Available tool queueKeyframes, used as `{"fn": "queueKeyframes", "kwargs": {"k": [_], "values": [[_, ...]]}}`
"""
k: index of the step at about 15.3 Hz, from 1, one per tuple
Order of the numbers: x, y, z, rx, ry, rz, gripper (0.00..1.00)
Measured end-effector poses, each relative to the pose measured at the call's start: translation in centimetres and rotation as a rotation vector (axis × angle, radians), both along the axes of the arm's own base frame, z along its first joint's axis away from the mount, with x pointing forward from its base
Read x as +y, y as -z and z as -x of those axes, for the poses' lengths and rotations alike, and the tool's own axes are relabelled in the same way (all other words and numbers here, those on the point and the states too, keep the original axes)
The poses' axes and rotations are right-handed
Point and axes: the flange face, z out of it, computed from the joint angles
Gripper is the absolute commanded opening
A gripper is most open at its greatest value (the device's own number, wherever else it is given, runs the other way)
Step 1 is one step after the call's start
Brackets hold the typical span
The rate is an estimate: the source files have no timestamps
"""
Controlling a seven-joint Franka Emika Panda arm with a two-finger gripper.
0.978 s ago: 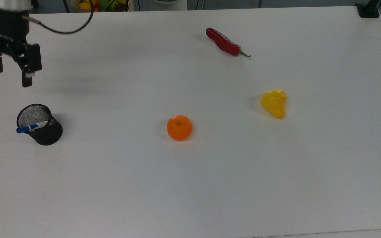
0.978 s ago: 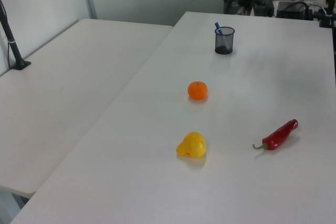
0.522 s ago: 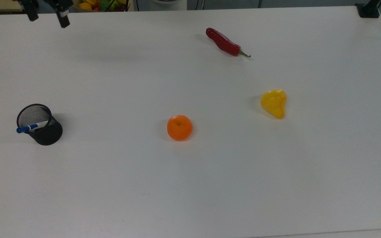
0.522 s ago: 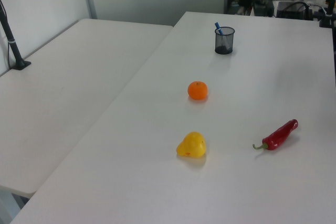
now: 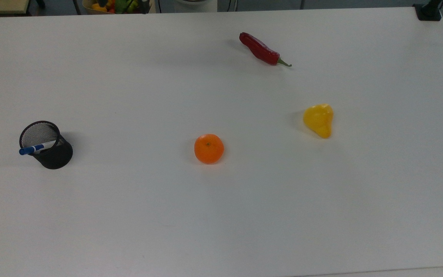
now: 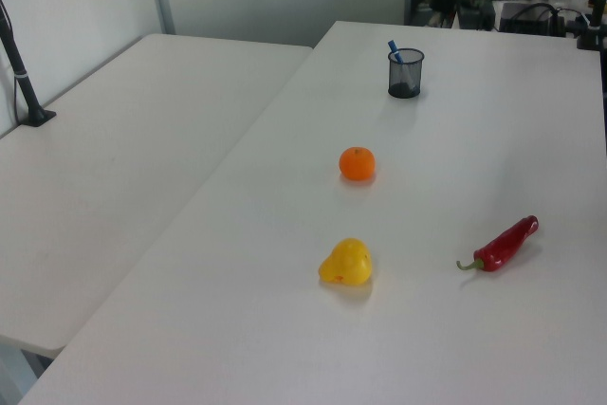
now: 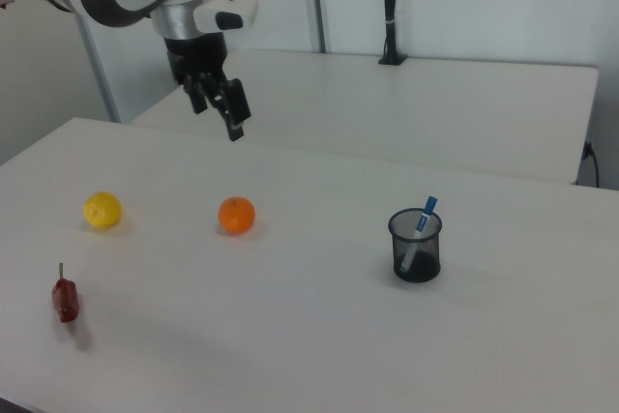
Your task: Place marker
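The marker (image 5: 37,147) is white with a blue cap. It stands tilted inside a black mesh cup (image 5: 55,156) near the top view's left edge, cap end poking over the rim. The marker (image 6: 394,49) and cup (image 6: 405,79) also sit at the far end of the table in the left view. In the right view the marker (image 7: 421,225) leans in the cup (image 7: 416,256), and my gripper (image 7: 218,121) hangs high above the table, well to the right view's left of the cup. It is open and holds nothing.
An orange (image 5: 209,148) lies mid-table, a yellow pear-shaped fruit (image 5: 318,120) to the top view's right, and a red chili (image 5: 260,49) near the far edge. A basket of fruit (image 5: 114,5) stands beyond that edge. A black clamp (image 5: 429,10) grips the top view's upper right corner.
My gripper has risen from above the cup and left the top view over its upper left edge. The marker has stayed in the cup.
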Motion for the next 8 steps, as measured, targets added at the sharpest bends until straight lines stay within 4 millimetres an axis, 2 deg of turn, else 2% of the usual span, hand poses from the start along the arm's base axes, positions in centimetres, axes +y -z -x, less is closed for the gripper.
{"fn": "queueKeyframes", "kwargs": {"k": [2, 4, 8], "values": [[2.1, 0.4, 0.1, 0.030, -0.038, 0.011, 1.00], [3.3, 0.5, 0.0, 0.036, -0.070, 0.021, 1.00], [4.0, 1.1, -0.1, 0.038, -0.216, 0.068, 1.00]]}}
